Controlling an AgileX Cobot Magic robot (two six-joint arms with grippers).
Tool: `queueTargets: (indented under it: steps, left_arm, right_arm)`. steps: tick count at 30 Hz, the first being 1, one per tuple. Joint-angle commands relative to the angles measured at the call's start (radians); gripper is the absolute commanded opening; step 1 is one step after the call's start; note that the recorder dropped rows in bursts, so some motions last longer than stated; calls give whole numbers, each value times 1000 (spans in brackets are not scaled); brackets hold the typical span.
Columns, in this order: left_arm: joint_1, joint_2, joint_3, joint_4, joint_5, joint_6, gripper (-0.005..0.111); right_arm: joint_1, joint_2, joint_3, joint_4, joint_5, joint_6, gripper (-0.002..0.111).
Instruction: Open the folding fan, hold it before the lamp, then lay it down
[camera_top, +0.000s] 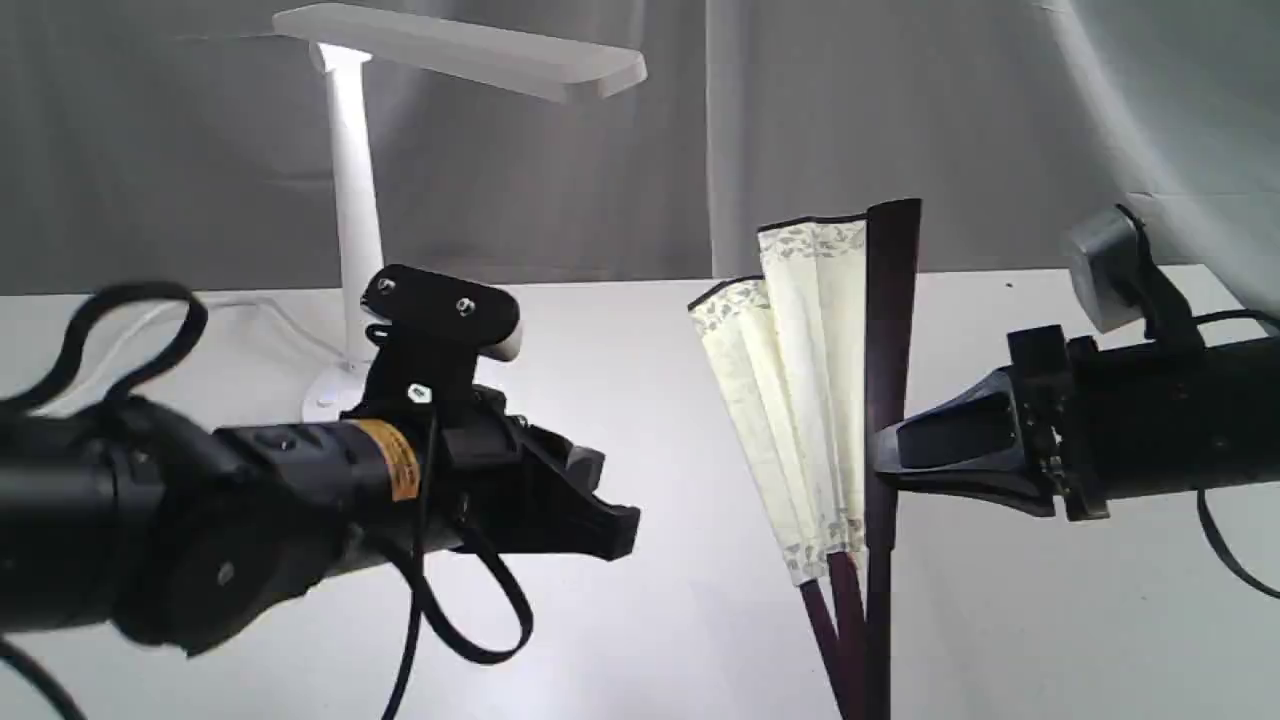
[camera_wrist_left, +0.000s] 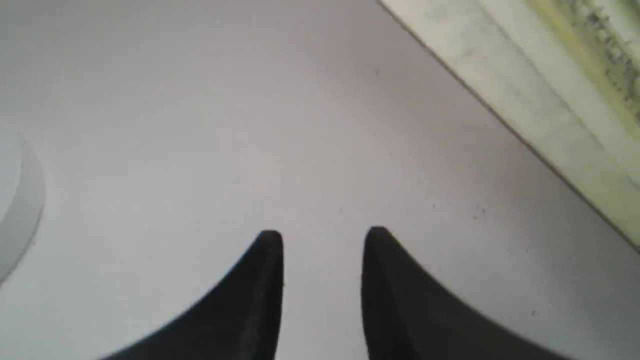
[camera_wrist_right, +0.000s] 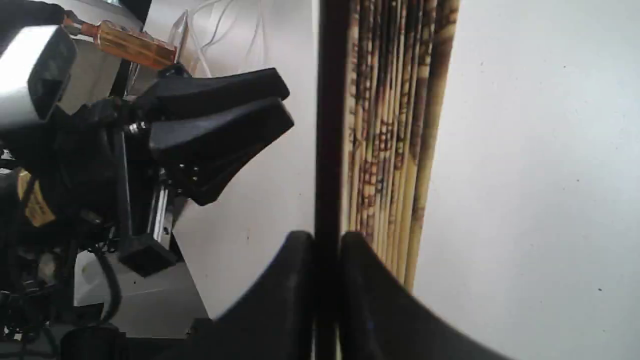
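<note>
Right gripper (camera_top: 882, 462) is pinching the fan (camera_top: 800, 380) by its dark guard (camera_top: 890, 300), holding it upright and partly spread, well right of the lamp (camera_top: 355, 200), so the pleats are hanging free. Left gripper (camera_top: 625, 525), jaws apart and empty, is hovering between lamp and fan, probably to catch the loose side.

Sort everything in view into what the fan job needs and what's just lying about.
Job:
folding fan
lamp
right end effector, gripping the fan's guard
left end effector, empty

Just there:
grey curtain
table
</note>
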Motion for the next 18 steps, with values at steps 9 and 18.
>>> queueTargets:
  steps: [9,18]
  left_arm:
    - [3,2,216,0,-663,-251,14]
    - [3,109,223,120,-726,-719,46]
  right_arm:
    - [-7,-15,3,30,18,-1,0]
    - [-7,-15,3,29,18,-1,0]
